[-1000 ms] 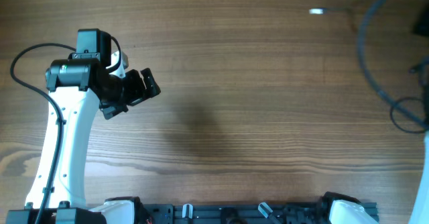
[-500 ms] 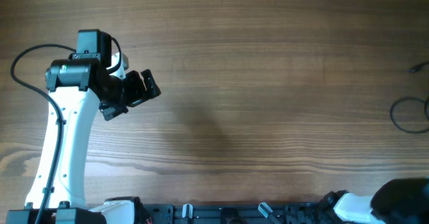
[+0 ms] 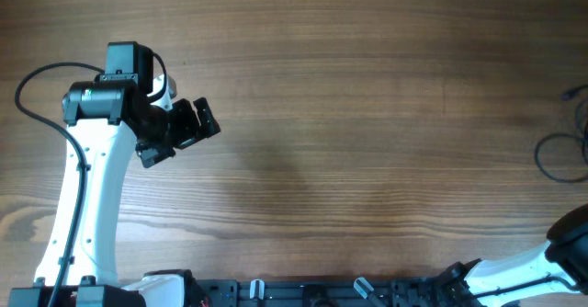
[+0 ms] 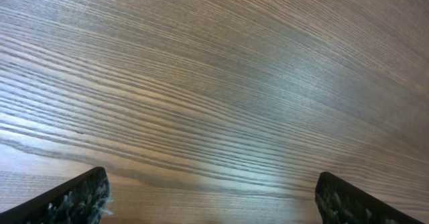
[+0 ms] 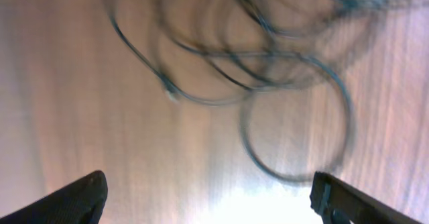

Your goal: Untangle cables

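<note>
**Brown Grain, Black-and-White Arms**

The table (image 3: 367, 86) is mid-brown wood, streaked with fine darker grain lines along its length. Toward its near left corner the grain opens into paler, wavy bands. On the table's left side, the left arm (image 3: 87, 197) is white with black joint housings, and a black wire (image 3: 17, 94) loops beside it. The left gripper (image 4: 214, 200) has black finger pads (image 4: 74, 200) flecked with pale specks. At the table's right edge the cables (image 3: 538, 157) are thin and black. In the blurred right wrist view they look dark blue-grey on pinkish-tan wood. The right arm (image 3: 514, 272), at the table's near right corner, is white and black. A black rail (image 3: 312, 293) lines the table's near edge.
</note>
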